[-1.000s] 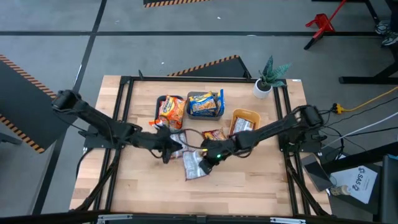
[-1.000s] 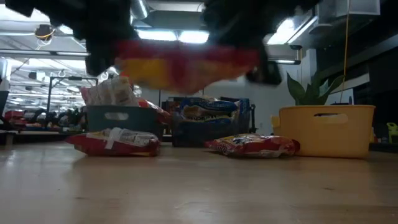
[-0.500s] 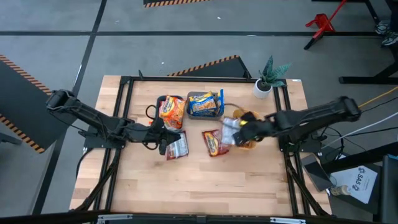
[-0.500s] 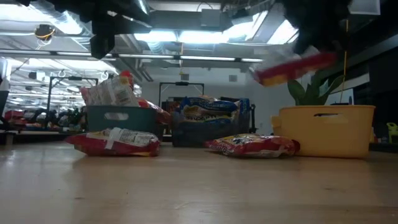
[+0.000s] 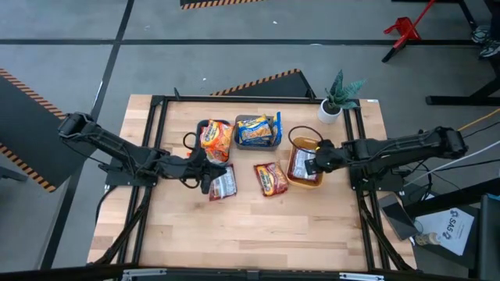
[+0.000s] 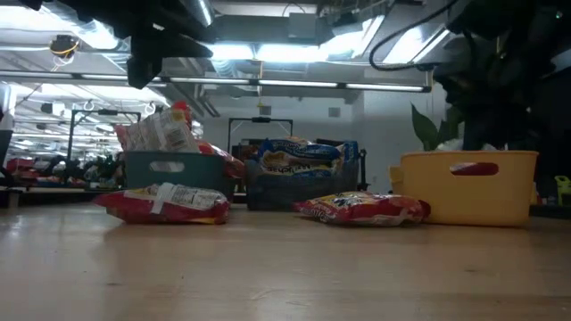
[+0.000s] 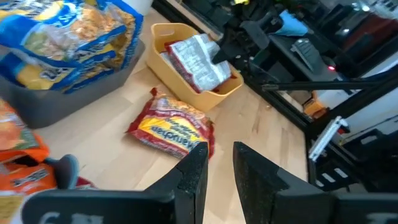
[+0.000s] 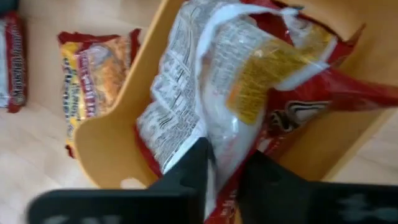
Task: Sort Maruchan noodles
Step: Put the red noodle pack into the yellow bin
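Observation:
My right gripper (image 5: pixel 311 161) points down into the yellow tray (image 5: pixel 306 144), opening on a silvery-white and red noodle packet (image 8: pixel 217 99) that lies in it. My left gripper (image 7: pixel 217 165) hovers open and empty above the table, beside a red packet (image 5: pixel 223 184) that lies flat. Another red packet (image 5: pixel 271 178) lies flat between the two arms. An orange packet (image 5: pixel 216 139) fills the teal tray (image 6: pixel 169 168), and yellow-and-blue packets (image 5: pixel 256 131) fill the grey tray (image 5: pixel 275 143). My right gripper is letting go of the silvery-white packet's edge (image 8: pixel 227 163) between its two fingers, coming from above and slanting down. The packet rests in the yellow tray, leaning on its wall, with its printed back up.
A potted plant (image 5: pixel 340 97) stands at the table's far right corner. The three trays stand in a row across the far half. Bare wood (image 5: pixel 250 234) spreads over the near half of the table.
My right gripper has carried the silvery-white packet from the table's middle toward the right edge, lifted clear, and brought it down into the yellow tray. My left gripper has risen a little over the red packet.

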Controlling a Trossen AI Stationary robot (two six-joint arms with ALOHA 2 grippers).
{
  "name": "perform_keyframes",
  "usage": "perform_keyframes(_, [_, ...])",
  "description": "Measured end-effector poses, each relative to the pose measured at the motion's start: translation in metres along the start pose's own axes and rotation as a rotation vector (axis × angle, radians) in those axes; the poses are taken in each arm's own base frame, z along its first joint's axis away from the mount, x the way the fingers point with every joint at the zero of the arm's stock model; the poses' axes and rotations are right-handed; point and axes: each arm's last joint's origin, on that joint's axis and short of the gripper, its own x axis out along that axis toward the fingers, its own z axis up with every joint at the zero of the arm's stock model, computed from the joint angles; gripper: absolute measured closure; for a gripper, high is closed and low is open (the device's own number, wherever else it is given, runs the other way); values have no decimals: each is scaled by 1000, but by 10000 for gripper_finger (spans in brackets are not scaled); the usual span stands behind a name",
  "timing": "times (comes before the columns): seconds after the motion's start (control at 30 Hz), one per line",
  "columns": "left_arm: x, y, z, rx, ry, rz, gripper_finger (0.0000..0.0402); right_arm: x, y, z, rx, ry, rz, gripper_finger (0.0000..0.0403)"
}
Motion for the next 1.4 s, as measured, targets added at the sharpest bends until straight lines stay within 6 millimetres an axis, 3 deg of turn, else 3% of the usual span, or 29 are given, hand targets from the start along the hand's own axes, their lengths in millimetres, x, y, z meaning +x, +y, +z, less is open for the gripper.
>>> perform_keyframes(0.17, [0,1,-1,9,6,18,331,-2,0,1,-17,-37,-4,240])
perform_keyframes(0.33, [0,2,-4,20,55,3,331,-22,8,7,-41,-76,-11,169])
perform_keyframes(0.57, [-1,3,-9,35,168,-50,331,-67,41,24,-197,-235,70,173])
perform_keyframes(0.67, [-2,2,-10,34,170,-53,331,-73,58,31,-266,-309,114,187])
perform_keyframes(0.8, [-2,2,-10,14,168,-50,331,-52,81,34,-366,-312,150,211])
perform_keyframes(1.1, [-2,3,-10,-42,169,-31,331,27,109,30,-545,-180,12,265])
perform_keyframes(1.4, [-2,5,-12,-79,163,11,331,50,139,37,-785,-114,-168,380])
